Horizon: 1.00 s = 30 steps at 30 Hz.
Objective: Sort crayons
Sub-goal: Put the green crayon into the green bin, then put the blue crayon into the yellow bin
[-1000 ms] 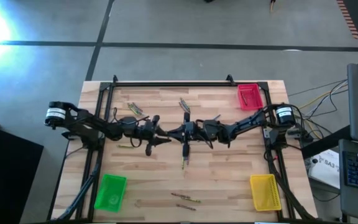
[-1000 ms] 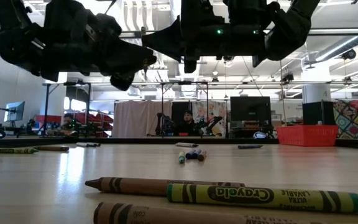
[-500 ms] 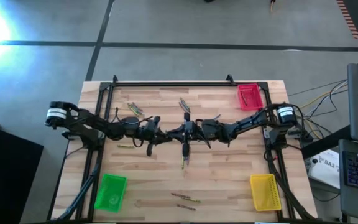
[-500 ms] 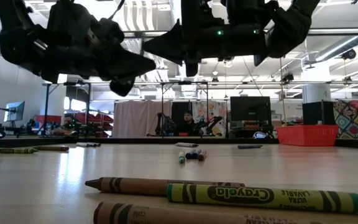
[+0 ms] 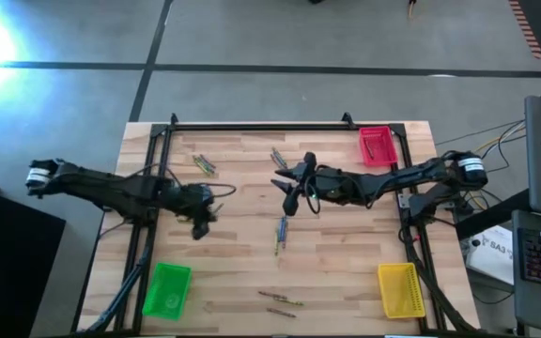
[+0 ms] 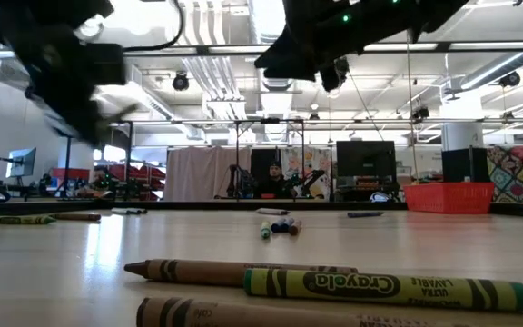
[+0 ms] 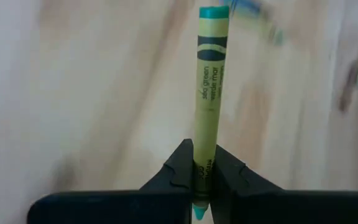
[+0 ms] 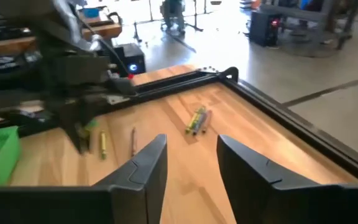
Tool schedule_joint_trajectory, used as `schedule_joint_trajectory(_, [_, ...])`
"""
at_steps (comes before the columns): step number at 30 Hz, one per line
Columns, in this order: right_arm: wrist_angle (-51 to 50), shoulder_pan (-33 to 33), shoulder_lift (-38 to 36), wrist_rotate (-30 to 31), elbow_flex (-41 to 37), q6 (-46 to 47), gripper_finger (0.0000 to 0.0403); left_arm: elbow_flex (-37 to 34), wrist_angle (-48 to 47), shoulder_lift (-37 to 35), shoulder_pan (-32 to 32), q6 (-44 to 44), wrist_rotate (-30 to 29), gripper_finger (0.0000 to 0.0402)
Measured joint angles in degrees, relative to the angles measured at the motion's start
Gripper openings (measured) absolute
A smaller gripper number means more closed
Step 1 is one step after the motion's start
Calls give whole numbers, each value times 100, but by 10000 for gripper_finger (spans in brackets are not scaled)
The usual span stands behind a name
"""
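My left gripper [image 5: 200, 225] hangs over the table's left half, shut on a green crayon [image 7: 207, 93]. My right gripper [image 5: 294, 188] hovers above the table's middle, open with nothing between its fingers [image 8: 191, 146]. Other crayons lie flat on the wood: a small group at the far left [image 5: 204, 165], a group at the far middle [image 5: 278, 158], a few at the centre [image 5: 280, 235] and a few by the near edge [image 5: 280, 300]. The low view shows the nearest ones close up [image 6: 389, 286]. My left gripper pinches the green crayon near one end [image 7: 204, 149] between its two fingertips. The rest of the crayon sticks out to one side, crosswise to the fingers. It is lifted clear of the table.
A red tray [image 5: 377, 145] sits at the far right corner, a green tray [image 5: 167, 289] at the near left and a yellow tray [image 5: 397, 289] at the near right. A black frame [image 5: 252, 125] runs along the table's far edge and sides.
The two grippers met above the table's middle. My left gripper shut on the green crayon and my right gripper opened. My left gripper has since swung toward the table's left and near edge with the crayon. My right gripper has drawn back toward the far right.
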Motion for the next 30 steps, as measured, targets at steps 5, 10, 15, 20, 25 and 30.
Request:
schedule_joint_trajectory(5, [-289,-7,-132,257,-15,5,144,472,-1538,-167,-1296,-2334,712,1])
schedule_joint_trajectory(10, [-471,-17,-119,279,-20,120,146,627,-1565,-76,-3030,-4521,1078,1])
schedule_joint_trajectory(15, [-845,-26,-108,271,-26,110,150,551,-1093,72,-4508,-6879,1256,2])
schedule_joint_trajectory(20, [-882,-24,-117,268,-26,224,158,538,-861,292,-5380,-7812,25,30])
schedule_joint_trajectory(25, [-877,-21,-49,260,-26,381,160,544,-834,673,-5513,-7934,-121,90])
schedule_joint_trajectory(30, [-966,-22,53,17,-26,522,158,531,-929,954,-5511,-7837,160,146])
